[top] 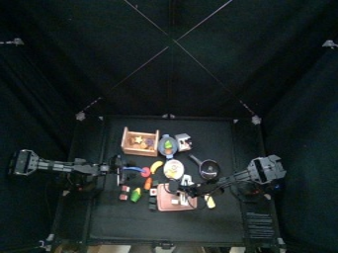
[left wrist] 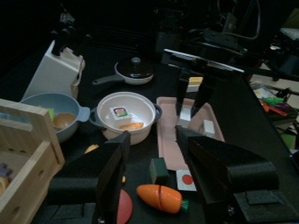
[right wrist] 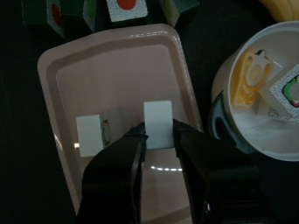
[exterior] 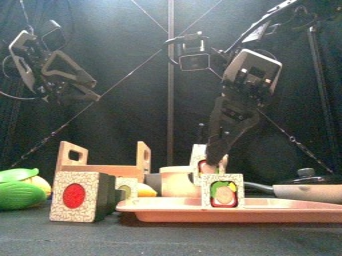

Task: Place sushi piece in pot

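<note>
White bowl (left wrist: 126, 112) already has a sushi piece (left wrist: 118, 111) sitting in it, with the blue bowl (left wrist: 49, 112) just beside. Just above the pink tray (right wrist: 100, 96), the right gripper (right wrist: 160, 143) has its jaws pinched onto a white sushi piece (right wrist: 158, 119), a second white piece (right wrist: 89, 133) lying on the tray. The lidded black pot (left wrist: 133, 73) sits apart. The left gripper (left wrist: 158, 150) hangs over the table, jaws spread, holding nothing.

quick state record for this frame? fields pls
right gripper: low over the tray, at a sushi piece
left gripper: fingers open, holding nothing, off to the side
white pot: beside the tray, already holds another piece
task status: sushi piece held just above the tray, not yet in the white pot
</note>
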Motion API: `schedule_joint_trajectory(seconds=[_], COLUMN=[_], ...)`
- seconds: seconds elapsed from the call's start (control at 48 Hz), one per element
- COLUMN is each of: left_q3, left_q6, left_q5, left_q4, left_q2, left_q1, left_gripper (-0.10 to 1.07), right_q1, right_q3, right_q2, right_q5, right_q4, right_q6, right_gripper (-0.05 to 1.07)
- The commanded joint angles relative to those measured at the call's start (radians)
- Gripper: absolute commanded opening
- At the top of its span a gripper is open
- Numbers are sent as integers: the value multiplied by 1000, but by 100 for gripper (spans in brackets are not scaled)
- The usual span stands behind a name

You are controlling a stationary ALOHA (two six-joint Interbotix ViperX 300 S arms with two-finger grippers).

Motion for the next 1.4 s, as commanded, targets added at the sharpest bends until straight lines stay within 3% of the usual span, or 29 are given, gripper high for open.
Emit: schedule_joint_trajectory(seconds=[0.0,0.167,0.417,0.625,1.125,1.375], left_q3=[-12,-11,-11,-11,-11,-11], left_q6=[0,0,0,0,0,0], left_q5=[-5,-5,-5,-5,-5,-5], left_q4=[0,0,0,0,0,0], left_q2=[2,2,2,2,2,2], left_q1=[3,2,3,2,0,0], left_gripper=[84,84,84,84,84,84], right_q1=[2,-11,-112,-186,-256,-264], right_q3=[-29,-60,-97,-101,-84,-69], right_q2=[-46,-74,-101,-72,-29,-23], right_q5=[-2,-2,2,-5,-9,-64], right_q4=[-18,-63,-83,-89,-89,-60], right_q6=[2,8,9,18,23,23], right_gripper=[59,59,59,59,60,63])
